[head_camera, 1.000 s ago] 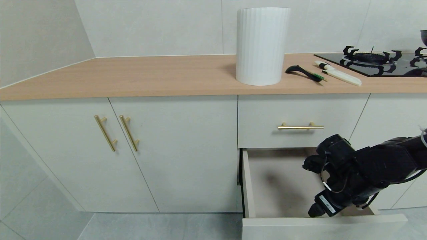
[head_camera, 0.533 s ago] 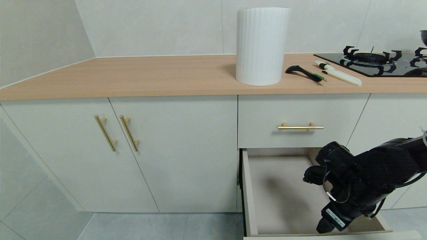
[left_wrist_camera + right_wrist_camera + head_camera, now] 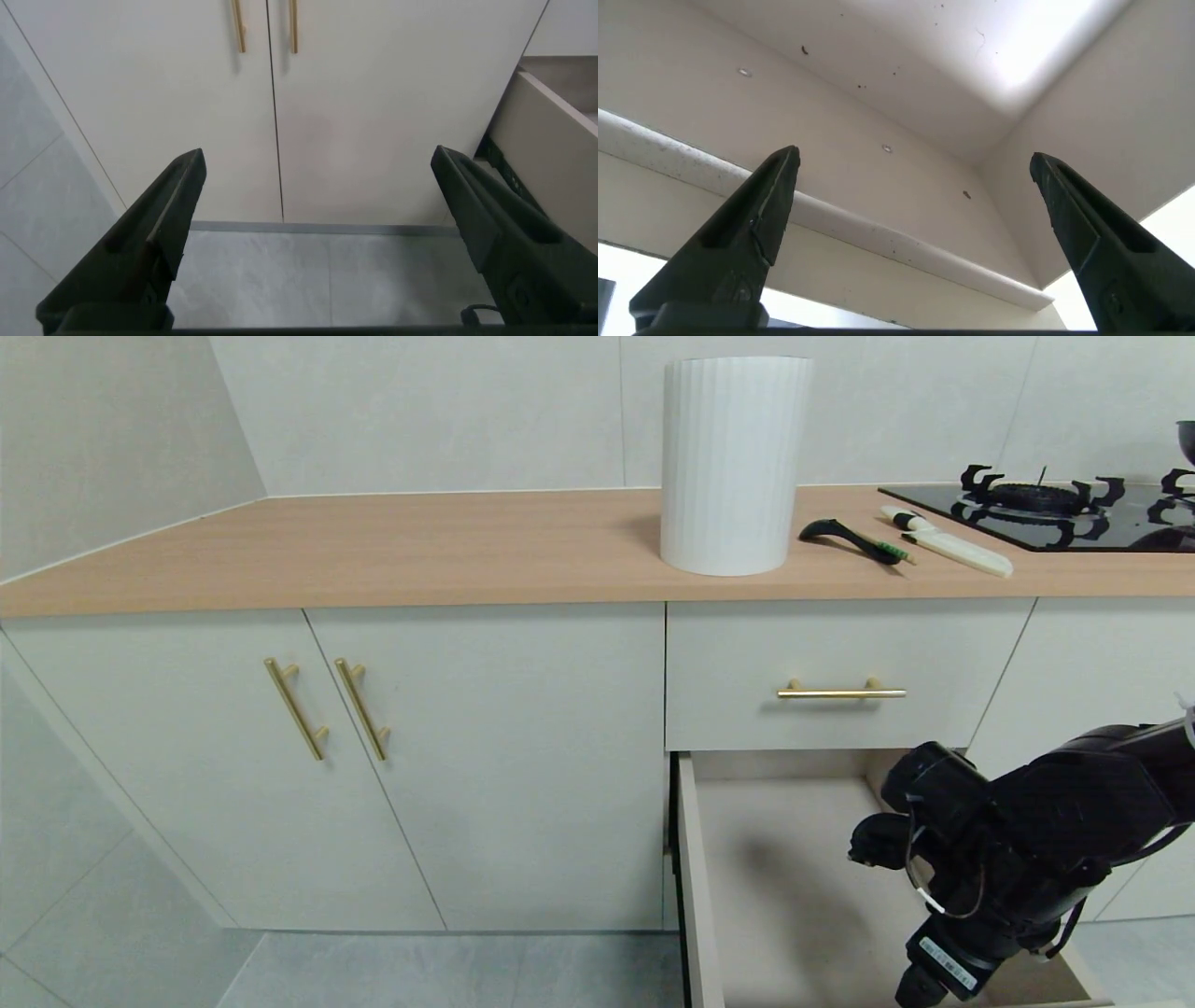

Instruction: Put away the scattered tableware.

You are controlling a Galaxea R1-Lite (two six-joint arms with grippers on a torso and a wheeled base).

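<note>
A black-handled utensil (image 3: 848, 538) and a white knife (image 3: 950, 549) lie on the wooden countertop (image 3: 420, 546), to the right of a tall white ribbed canister (image 3: 731, 467). Below them the lower drawer (image 3: 794, 887) stands pulled far out, its inside bare. My right arm (image 3: 1018, 849) hangs over the drawer's front right part. In the right wrist view my right gripper (image 3: 913, 159) is open, its fingers (image 3: 752, 233) spread wide before the drawer's pale inner walls (image 3: 906, 84). My left gripper (image 3: 318, 159) is open too, low before the double cabinet doors (image 3: 280, 103) and holding nothing.
A black gas hob (image 3: 1055, 509) sits at the countertop's right end. The upper drawer (image 3: 840, 672) with its brass handle (image 3: 840, 692) is closed. Two brass handles (image 3: 327, 707) mark the cabinet doors on the left. Grey floor tiles (image 3: 420, 971) lie in front.
The lower drawer has slid farther out toward me, its front panel leaving the bottom of the head view. My right arm has moved toward me along with it.
</note>
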